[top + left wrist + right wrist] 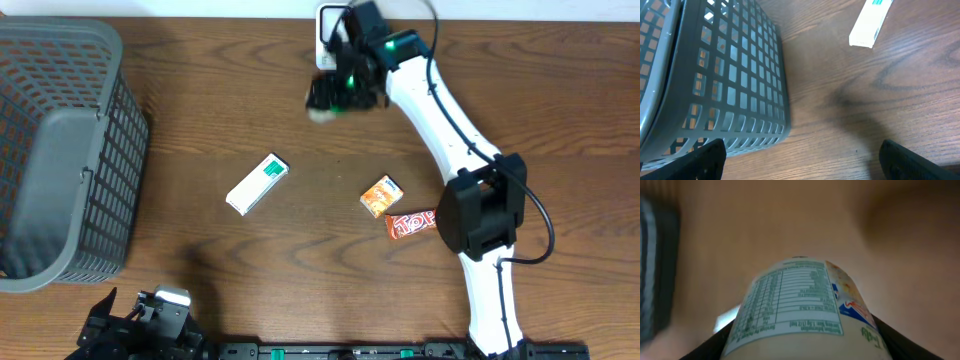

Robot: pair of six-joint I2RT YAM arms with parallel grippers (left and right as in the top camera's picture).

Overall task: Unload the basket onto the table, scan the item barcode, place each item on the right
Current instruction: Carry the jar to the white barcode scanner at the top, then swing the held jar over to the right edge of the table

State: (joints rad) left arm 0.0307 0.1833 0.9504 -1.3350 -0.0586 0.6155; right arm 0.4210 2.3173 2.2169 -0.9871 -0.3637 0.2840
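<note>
My right gripper (338,92) hovers over the far middle of the table, shut on a pale round container (800,310). Its printed nutrition table faces the right wrist camera, and a black finger (892,340) presses on each side. From overhead the container (322,108) shows only as a pale blur under the gripper. I see no barcode on the visible face. A white device (325,35) lies partly hidden behind the gripper at the table's back edge. My left gripper (140,318) rests at the near left, open (802,162) with only bare wood between its fingers.
A grey mesh basket (60,150) fills the left side, and its wall (740,85) stands close to the left gripper. A white and green box (258,184), an orange packet (381,196) and a red bar (411,224) lie mid-table. A dark blurred shape (655,270) is at the right wrist view's left edge.
</note>
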